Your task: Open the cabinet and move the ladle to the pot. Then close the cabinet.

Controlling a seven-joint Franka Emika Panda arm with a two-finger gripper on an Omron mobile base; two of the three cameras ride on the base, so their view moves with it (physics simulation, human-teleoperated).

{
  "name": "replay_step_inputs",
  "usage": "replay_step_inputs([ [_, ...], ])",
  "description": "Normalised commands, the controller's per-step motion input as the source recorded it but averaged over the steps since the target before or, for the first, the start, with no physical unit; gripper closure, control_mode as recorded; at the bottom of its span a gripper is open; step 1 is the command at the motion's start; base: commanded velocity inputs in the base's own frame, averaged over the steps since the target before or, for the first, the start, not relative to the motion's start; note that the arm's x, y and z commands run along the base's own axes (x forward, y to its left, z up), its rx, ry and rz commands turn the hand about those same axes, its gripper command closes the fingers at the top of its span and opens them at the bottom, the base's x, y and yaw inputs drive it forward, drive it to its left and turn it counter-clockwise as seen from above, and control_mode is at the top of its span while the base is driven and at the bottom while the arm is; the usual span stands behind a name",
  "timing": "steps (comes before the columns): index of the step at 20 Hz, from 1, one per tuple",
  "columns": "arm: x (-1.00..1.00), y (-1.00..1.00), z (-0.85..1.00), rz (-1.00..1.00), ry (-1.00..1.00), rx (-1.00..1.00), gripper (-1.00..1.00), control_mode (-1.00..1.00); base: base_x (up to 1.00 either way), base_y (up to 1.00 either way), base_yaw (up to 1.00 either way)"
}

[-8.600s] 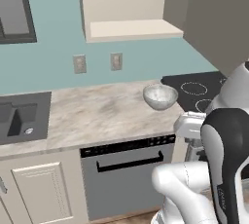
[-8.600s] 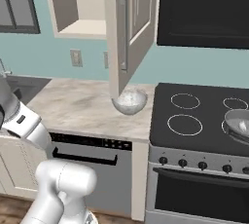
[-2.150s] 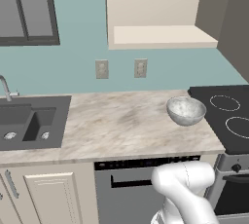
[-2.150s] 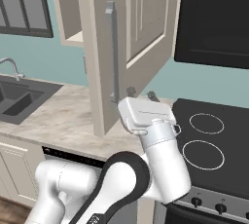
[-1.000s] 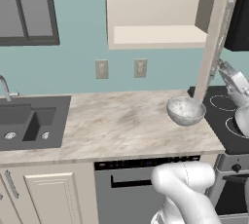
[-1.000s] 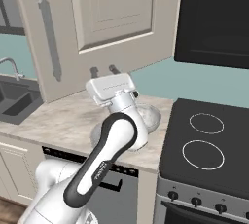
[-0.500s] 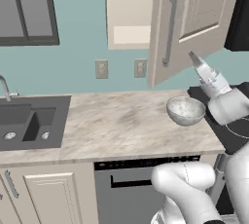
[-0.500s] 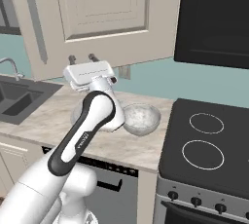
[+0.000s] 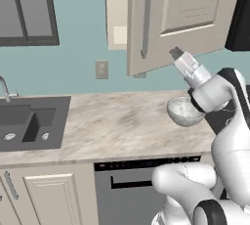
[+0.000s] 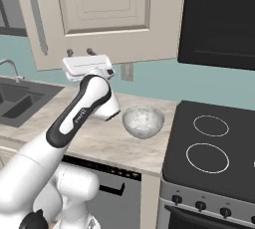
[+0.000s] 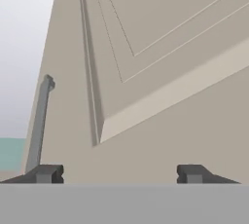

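Spread wide with nothing between its tips, the gripper (image 11: 119,173) points straight at the raised-panel face of the cabinet (image 9: 180,18) door, close to its lower edge. From the left base camera the door stands nearly shut, leaving a narrow slice of the beige interior visible at its left edge, and the vertical silver handle (image 9: 145,22) sits near that edge. Below, a speckled bowl (image 10: 143,121) rests on the marble desk (image 9: 112,126) just beside the black stovetop (image 10: 214,148). A dark sink (image 9: 27,126) lies at the desk's far left, and a wall outlet (image 9: 101,69) sits on the teal wall.
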Motion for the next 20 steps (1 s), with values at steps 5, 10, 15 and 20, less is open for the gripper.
replay_step_inputs([
  [5, 0.67, 0.43, 0.00, -0.15, 0.05, -0.07, -1.00, -1.00, 0.00, 0.00, 0.00],
  [10, 0.76, 0.43, 0.00, -0.22, 0.11, -0.06, -1.00, -1.00, 0.00, 0.00, 0.00],
  [15, 0.75, 0.45, 0.00, -0.26, 0.12, -0.06, -1.00, -1.00, 0.00, 0.00, 0.00],
  [20, 0.60, 0.39, 0.00, -0.27, 0.11, -0.05, -1.00, -1.00, 0.00, 0.00, 0.00],
])
